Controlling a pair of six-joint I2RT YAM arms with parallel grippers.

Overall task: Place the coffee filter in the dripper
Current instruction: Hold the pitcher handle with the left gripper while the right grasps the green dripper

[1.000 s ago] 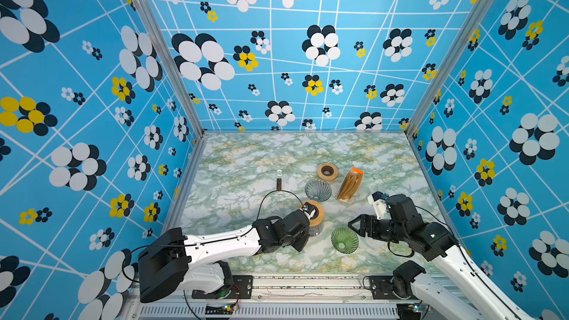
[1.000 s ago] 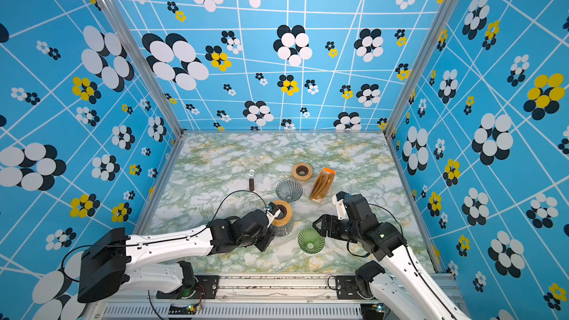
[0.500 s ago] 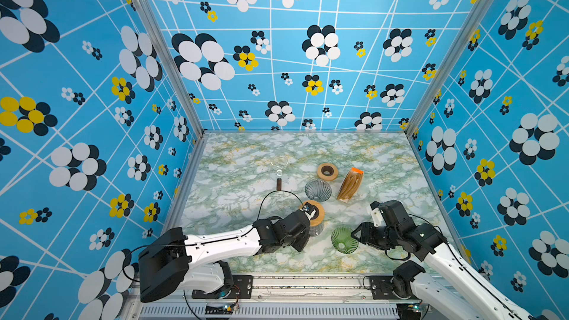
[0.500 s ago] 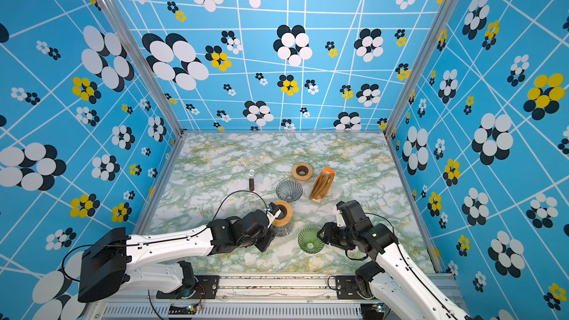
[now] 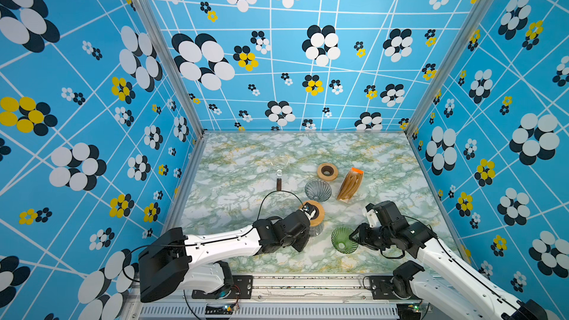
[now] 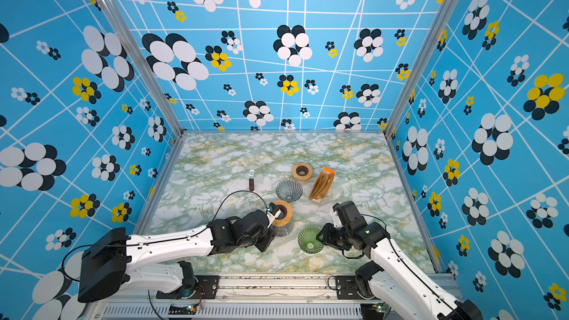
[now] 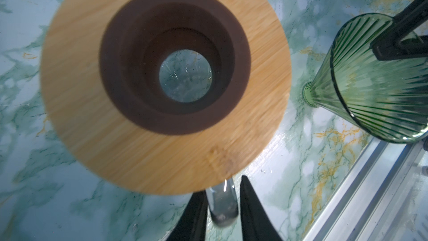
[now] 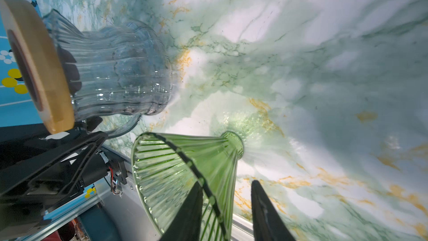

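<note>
A green glass dripper (image 5: pixel 343 239) (image 6: pixel 309 239) stands upright on its foot near the table's front edge. My right gripper (image 5: pixel 354 237) (image 8: pixel 226 183) is open and straddles its rim wall. One finger is inside the cone and the other outside, with a gap showing beside the outer finger. The coffee filters (image 5: pixel 349 184) (image 6: pixel 321 184) are a brown paper stack in a clear bag with an orange tag, lying further back. My left gripper (image 5: pixel 309 229) (image 7: pixel 222 186) is shut on the glass handle of a carafe (image 8: pixel 120 73) with a wooden collar (image 7: pixel 162 154).
A grey glass dripper (image 5: pixel 318 190) lies beside the filter bag, and a loose wooden ring (image 5: pixel 327 171) sits behind it. A clear glass piece with a dark brown stub (image 5: pixel 279 180) lies at mid left. The aluminium front rail (image 7: pixel 370 193) runs close to the green dripper.
My right gripper has come in towards the green dripper and its jaws have narrowed round the rim. The dripper has not moved. The left arm and the carafe hold still.
</note>
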